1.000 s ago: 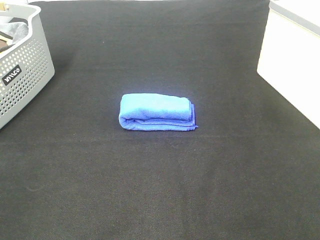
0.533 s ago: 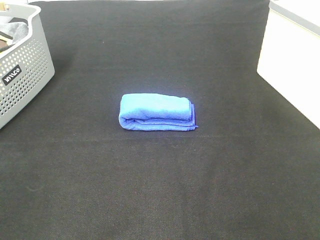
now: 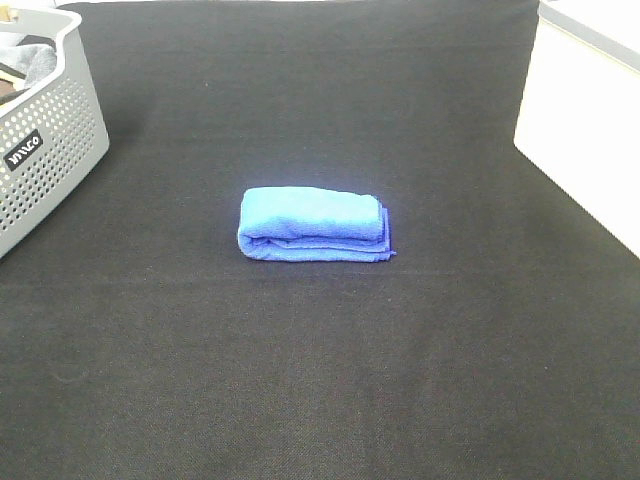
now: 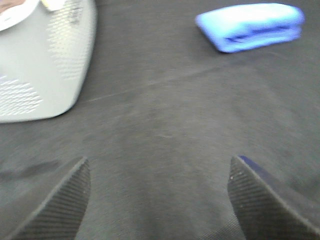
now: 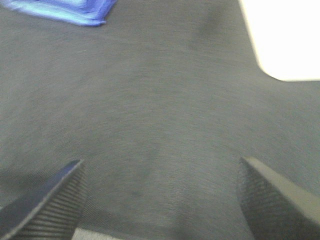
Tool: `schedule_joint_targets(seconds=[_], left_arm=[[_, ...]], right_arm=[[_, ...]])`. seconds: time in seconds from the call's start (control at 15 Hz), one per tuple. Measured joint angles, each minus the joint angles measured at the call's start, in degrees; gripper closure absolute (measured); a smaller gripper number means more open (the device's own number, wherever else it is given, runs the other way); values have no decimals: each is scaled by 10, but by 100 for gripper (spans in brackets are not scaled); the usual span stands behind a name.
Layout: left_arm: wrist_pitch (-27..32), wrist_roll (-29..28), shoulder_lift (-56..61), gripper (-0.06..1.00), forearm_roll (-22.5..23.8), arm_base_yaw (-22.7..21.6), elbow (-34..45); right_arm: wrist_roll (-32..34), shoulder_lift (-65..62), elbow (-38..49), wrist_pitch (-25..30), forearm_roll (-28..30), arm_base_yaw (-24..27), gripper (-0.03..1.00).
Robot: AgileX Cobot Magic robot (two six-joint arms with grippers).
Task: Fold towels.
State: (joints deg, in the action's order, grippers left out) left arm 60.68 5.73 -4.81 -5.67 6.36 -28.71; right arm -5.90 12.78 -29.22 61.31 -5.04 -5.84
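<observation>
The royal-blue towel (image 3: 313,224) lies folded into a small thick rectangle near the middle of the black table. It also shows in the left wrist view (image 4: 251,26) and, as one corner only, in the right wrist view (image 5: 65,10). No arm shows in the exterior high view. My left gripper (image 4: 159,197) is open and empty over bare cloth, well away from the towel. My right gripper (image 5: 162,197) is open and empty, also away from the towel. The towel's tag does not show.
A grey perforated basket (image 3: 45,140) with cloth inside stands at the back left and shows in the left wrist view (image 4: 45,65). A white box (image 3: 585,120) stands along the right edge and shows in the right wrist view (image 5: 282,35). Black cloth (image 3: 320,380) covers the table.
</observation>
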Motion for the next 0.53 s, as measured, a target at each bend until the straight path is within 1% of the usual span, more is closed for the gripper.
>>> schedule_joint_targets(seconds=[0.13,0.2,0.33,0.53], left_arm=[[0,0,26,21,0,-50,0],[-1,0,43,21,0,-68,0],[-1,0,50,21,0,-78,0],[-1,0,50,21,0,-78,0]], right_arm=[[1,-15,0,0,0,43,19],[1,-34,0,0,1,50,19],[1,-78,0,0,1,51,19],[1,-128,0,0,1,51,19]])
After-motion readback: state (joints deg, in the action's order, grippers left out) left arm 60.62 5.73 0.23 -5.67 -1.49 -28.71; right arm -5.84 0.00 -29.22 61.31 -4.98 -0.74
